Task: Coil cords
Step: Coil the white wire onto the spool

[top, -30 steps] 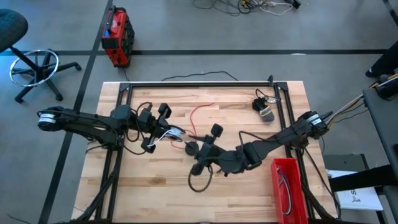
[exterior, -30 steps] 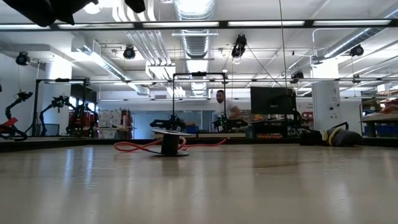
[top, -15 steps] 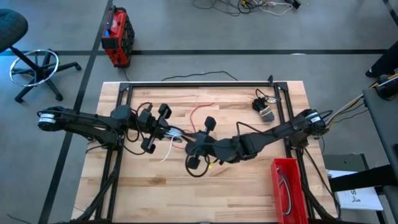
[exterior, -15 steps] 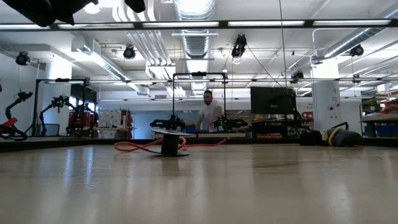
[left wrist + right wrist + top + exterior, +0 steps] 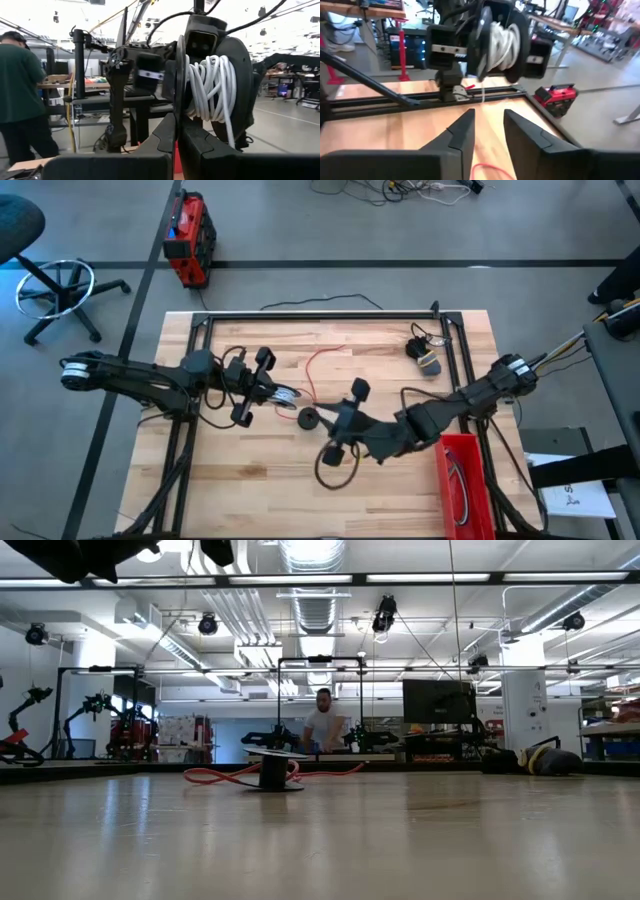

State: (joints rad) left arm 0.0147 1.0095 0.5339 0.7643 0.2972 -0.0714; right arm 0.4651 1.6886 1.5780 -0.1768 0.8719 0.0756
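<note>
Gripping a dark round spool wound with smooth white cord [image 5: 210, 87], the left gripper [image 5: 262, 387] hovers over the left-centre of the pale wooden plank table [image 5: 250, 480], jaws clamped on it. The thin red cord [image 5: 322, 362] curls loosely mid-table to a small dark spool [image 5: 308, 419]; the right gripper [image 5: 346, 423] hangs just beside, fingers [image 5: 465, 131] slightly apart and empty, above bare table

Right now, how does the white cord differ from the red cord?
The white cord is wound into a tight coil, while the red cord runs in loose curves. The white cord is held up off the wood in the left hand, while the red cord lies on the table with no hand on it. Both are thin, flexible cables.
</note>
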